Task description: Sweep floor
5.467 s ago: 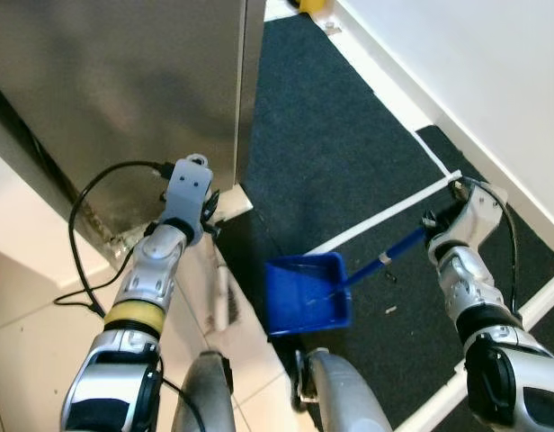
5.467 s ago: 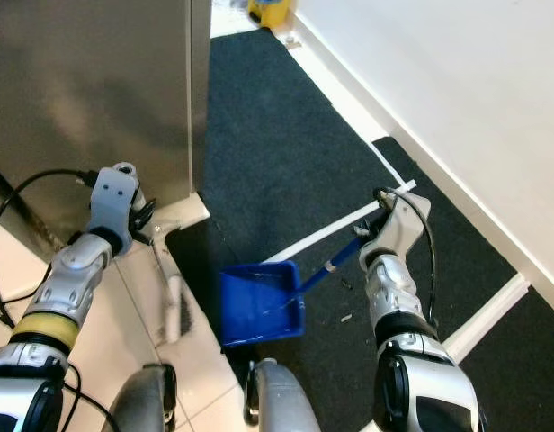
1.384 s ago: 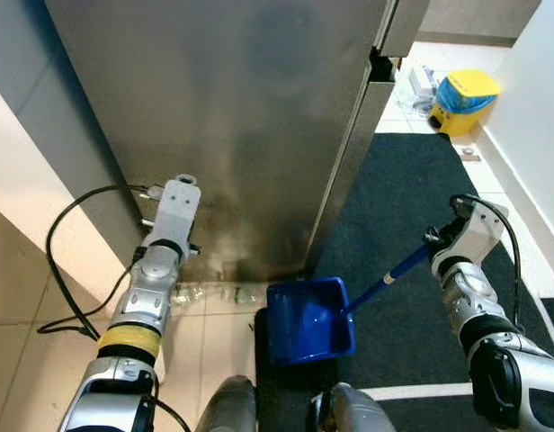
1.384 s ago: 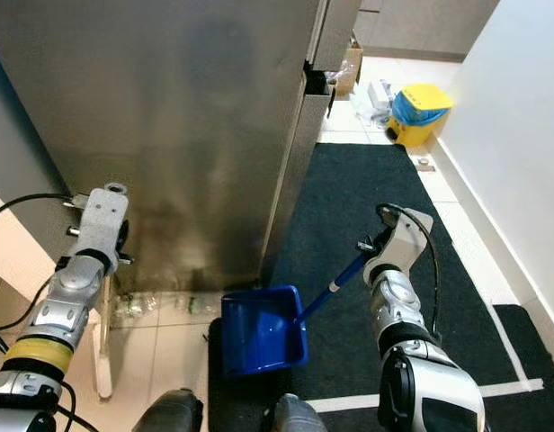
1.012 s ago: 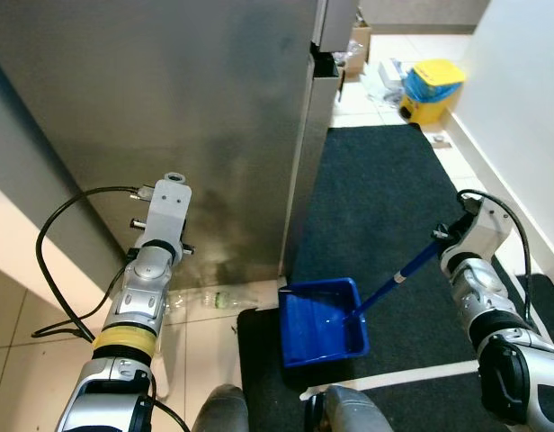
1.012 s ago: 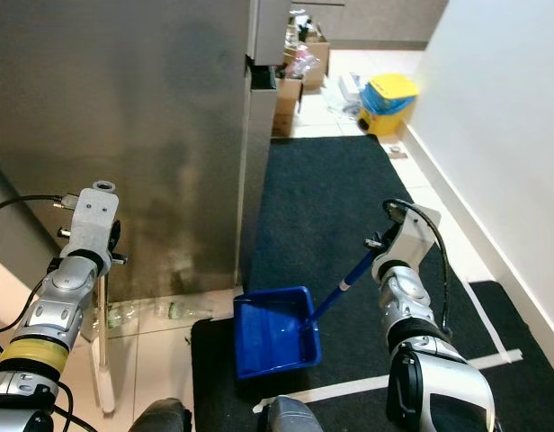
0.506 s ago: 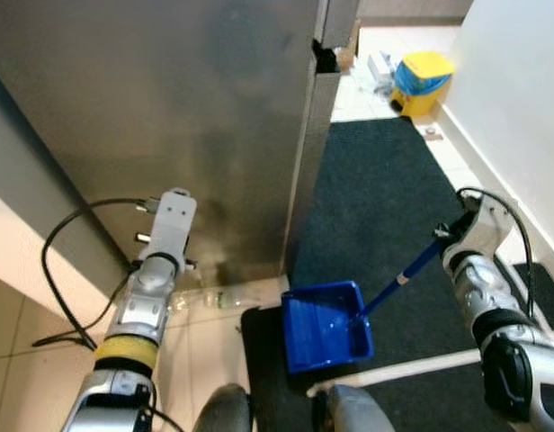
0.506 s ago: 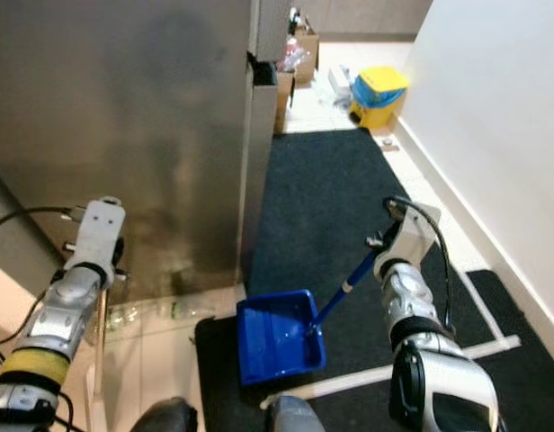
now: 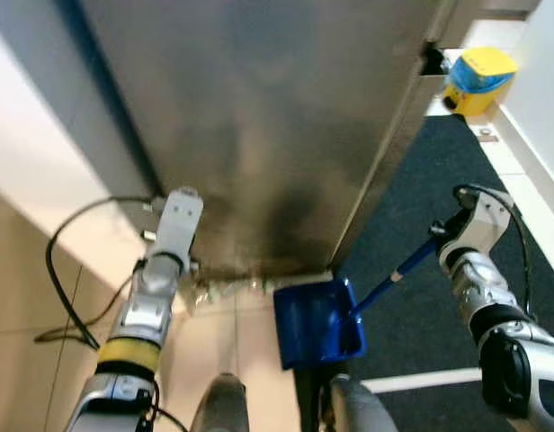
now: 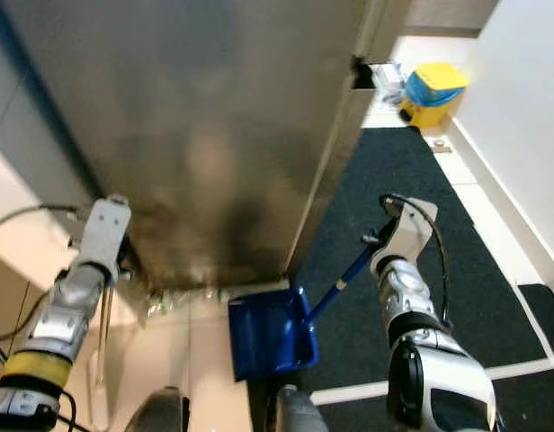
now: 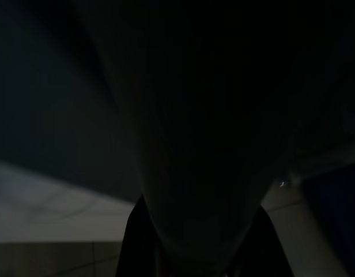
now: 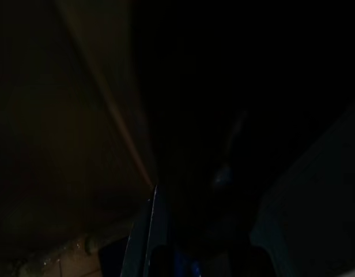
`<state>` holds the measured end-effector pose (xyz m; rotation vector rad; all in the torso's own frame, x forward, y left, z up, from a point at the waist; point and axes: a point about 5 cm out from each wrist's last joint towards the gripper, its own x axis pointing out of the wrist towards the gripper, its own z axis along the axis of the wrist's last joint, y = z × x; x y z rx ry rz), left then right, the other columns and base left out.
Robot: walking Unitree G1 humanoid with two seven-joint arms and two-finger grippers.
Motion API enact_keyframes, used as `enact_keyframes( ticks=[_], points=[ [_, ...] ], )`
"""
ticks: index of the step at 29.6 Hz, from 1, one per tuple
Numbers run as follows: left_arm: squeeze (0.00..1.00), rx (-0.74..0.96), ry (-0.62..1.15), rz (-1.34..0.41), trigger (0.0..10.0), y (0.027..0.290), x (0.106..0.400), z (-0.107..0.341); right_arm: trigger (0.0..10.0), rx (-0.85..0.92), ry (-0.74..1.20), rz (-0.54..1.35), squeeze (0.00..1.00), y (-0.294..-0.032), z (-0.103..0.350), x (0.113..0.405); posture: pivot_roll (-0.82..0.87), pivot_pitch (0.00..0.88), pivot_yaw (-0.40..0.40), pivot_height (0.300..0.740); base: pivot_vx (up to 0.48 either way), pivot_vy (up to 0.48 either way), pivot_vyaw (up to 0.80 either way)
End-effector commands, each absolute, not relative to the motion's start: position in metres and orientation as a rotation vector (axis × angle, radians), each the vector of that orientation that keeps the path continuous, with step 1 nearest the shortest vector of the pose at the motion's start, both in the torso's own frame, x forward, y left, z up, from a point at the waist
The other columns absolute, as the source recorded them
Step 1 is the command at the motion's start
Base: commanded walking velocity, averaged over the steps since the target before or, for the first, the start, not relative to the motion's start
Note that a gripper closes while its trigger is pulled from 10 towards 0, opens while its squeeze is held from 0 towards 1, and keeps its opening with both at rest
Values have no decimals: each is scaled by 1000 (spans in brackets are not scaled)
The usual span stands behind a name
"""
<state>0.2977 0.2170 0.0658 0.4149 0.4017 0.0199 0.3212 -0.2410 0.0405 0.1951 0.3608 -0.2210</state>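
standing over pale floor tiles [image 9: 52, 297], with a blue dustpan [image 9: 315, 322] nearest, low and just ahead of the robot's legs, partly over the edge of a dark mat [image 9: 421, 297]. running up and to the right from it, the dustpan's blue handle [image 9: 398, 273], reaching the right tool [image 9: 443, 229], which seems to be closed around its upper end. reaching forward on the left, the left tool [image 9: 178, 216], close to the foot of a big steel cabinet [image 9: 259, 117]; cannot tell whether its fingers are apart or together, and the wrist pictures are too dark to help. hanging just below the left tool, a pale stick [image 10: 103, 333], blurred. lying along the cabinet's foot, some clear plastic litter [image 9: 227, 288]. farther off to the right, a yellow and blue bin [image 9: 478, 79] by a white wall [image 10: 520, 108].
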Motion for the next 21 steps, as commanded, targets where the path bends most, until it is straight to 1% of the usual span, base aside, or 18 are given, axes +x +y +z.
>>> enact_keyframes(
  ticks=[1, 4, 11, 12, 21],
  points=[
    [0, 484, 412, -4, 10000, 215, 298, 67, 10000, 207, 348, -234, 0, -245, 43, 322, 198, 45, -99, 740, 0, 0, 0],
    [0, 489, 414, -31, 10000, 210, 297, 66, 10000, 208, 349, -241, 0, -246, 42, 321, 195, 48, -91, 740, 0, -480, 0],
    [0, 480, 400, -15, 10000, 210, 298, 68, 10000, 209, 354, -248, 0, -248, 41, 319, 194, 49, -89, 740, 0, -480, 0],
    [0, 443, 394, 22, 10000, 213, 298, 70, 10000, 209, 355, -249, 0, -248, 41, 319, 193, 50, -90, 740, 0, 0, 0],
    [0, 479, 381, 4, 10000, 213, 299, 71, 10000, 187, 346, -259, 0, -257, 47, 321, 184, 44, -96, 740, 0, 0, 0]
  ],
)
